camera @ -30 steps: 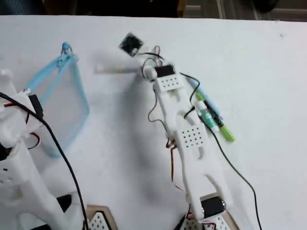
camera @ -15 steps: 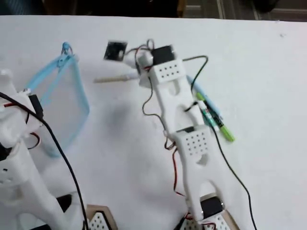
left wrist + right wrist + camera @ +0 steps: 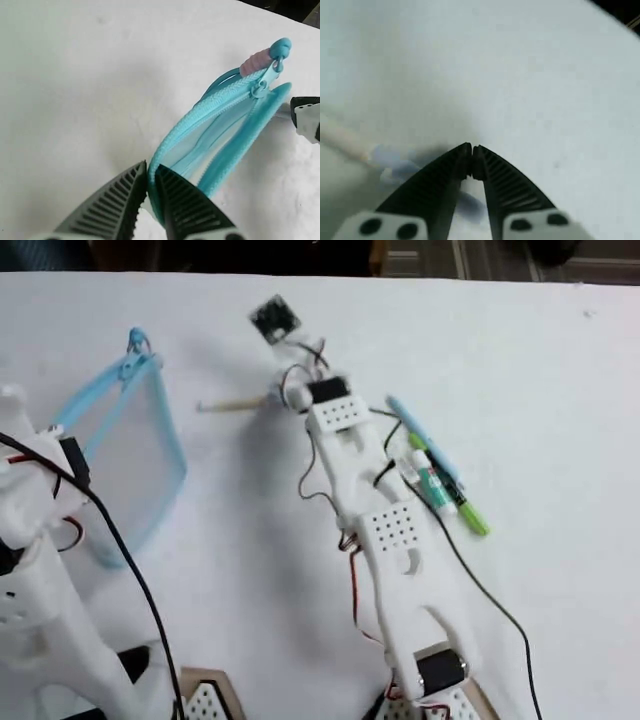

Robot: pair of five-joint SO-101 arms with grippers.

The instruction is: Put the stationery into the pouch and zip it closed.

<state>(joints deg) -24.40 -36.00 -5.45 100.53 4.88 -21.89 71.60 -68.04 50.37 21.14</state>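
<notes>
While pens (image 3: 440, 476) lie aside, left gripper (image 3: 151, 174) pinches pouch (image 3: 215, 102).

Pouch (image 3: 128, 455) left, pens (image 3: 437, 472) right, pencil (image 3: 232, 405) between

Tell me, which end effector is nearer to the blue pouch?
Left. The left end effector is shut on the zipper edge of the pouch. The right end effector is apart from it, beside the pencil.
</notes>
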